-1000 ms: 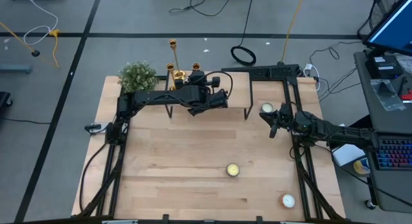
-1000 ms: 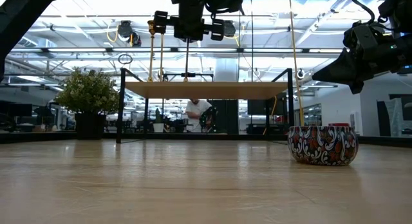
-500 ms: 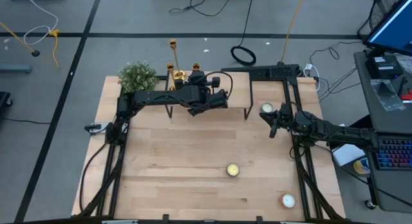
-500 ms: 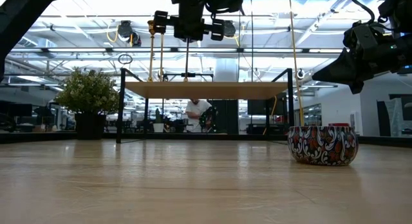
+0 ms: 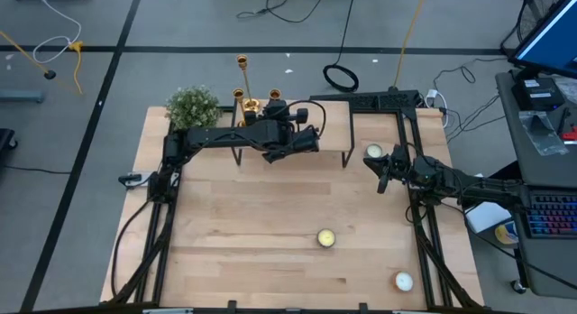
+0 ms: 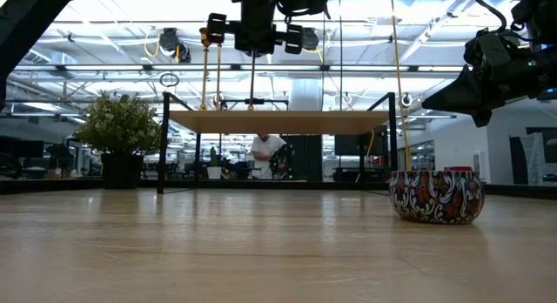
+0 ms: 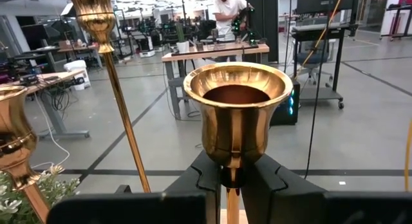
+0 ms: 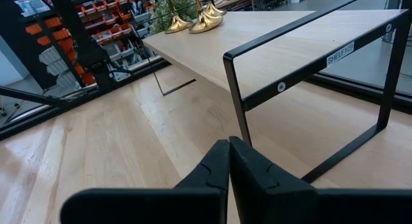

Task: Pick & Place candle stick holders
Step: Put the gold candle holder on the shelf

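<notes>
Three gold candle stick holders stand at the far left of a raised wooden shelf (image 5: 297,133): a tall one (image 5: 242,60), a middle one (image 5: 239,93) and a short one (image 5: 275,96). My left gripper (image 7: 230,179) is over the shelf, shut on the middle holder (image 7: 235,114); the tall one (image 7: 96,18) and the short one (image 7: 13,140) rise beside it. In the low view my left gripper (image 6: 259,31) is high above the shelf (image 6: 278,121). My right gripper (image 5: 382,180) hovers shut and empty near the shelf's right leg; its own view shows the shut fingers (image 8: 228,156). My left gripper pinches the middle holder's thin stem just under the top cup (image 7: 230,174) between its two fingers. The fingers come level from the table's near side and lie across the stem. The holder stands upright, its stem (image 6: 253,77) running down to the shelf; whether its base is lifted does not show.
A potted plant (image 5: 192,106) stands at the far left beside the shelf. Three candle tins lie on the table: by the right gripper (image 5: 373,152), at the middle (image 5: 325,238) and near right (image 5: 403,281). The shelf's black frame (image 8: 309,63) stands before the right gripper.
</notes>
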